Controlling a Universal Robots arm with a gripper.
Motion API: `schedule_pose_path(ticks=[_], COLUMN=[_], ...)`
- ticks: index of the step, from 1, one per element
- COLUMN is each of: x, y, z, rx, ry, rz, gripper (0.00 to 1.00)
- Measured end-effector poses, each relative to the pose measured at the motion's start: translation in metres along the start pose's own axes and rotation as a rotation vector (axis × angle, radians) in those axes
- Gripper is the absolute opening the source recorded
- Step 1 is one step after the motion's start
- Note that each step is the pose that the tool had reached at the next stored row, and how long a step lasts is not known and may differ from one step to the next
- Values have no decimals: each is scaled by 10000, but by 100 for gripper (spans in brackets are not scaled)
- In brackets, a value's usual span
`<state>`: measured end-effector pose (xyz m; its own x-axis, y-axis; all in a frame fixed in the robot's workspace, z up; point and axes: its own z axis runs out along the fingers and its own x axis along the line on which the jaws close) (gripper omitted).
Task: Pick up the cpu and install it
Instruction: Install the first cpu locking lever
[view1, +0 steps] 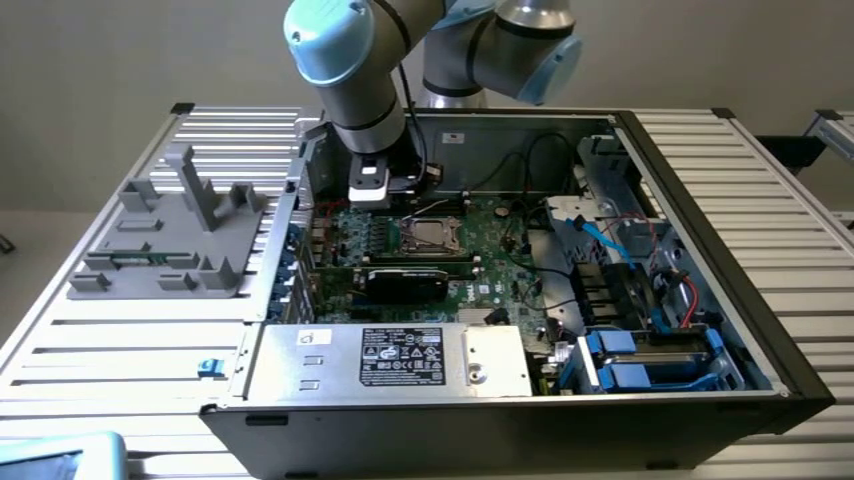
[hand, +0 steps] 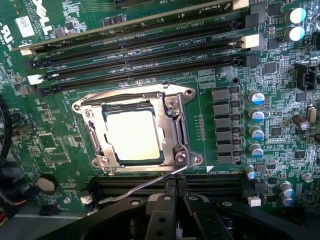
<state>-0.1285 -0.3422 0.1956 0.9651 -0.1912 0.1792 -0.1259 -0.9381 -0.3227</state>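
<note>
The pincer (hand: 175, 187), clenched empty, hangs just beside the socket (hand: 173, 125) where the cpu (hand: 132, 135) sits.

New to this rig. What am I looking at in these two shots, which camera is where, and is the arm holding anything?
The machine is a single robot arm reaching down into an open computer case that lies on a slatted metal table. A grey fixture sits at the exterior view's left. The exterior view is from a camera off the arm; the wrist view looks from the arm onto the motherboard. There the cpu sits inside the socket's metal frame. The end effector is shut, nothing visible in it, close to the socket lever.
</note>
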Motion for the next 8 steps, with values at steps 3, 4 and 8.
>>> schedule_pose_path(ticks=[3,4,8], x=[0,0,-1], y=[-2,-5,-8], z=[2,3,4], rx=[4,7,16], ry=[-1,-1,-2], rz=[1,2,5], gripper=[11,11,11])
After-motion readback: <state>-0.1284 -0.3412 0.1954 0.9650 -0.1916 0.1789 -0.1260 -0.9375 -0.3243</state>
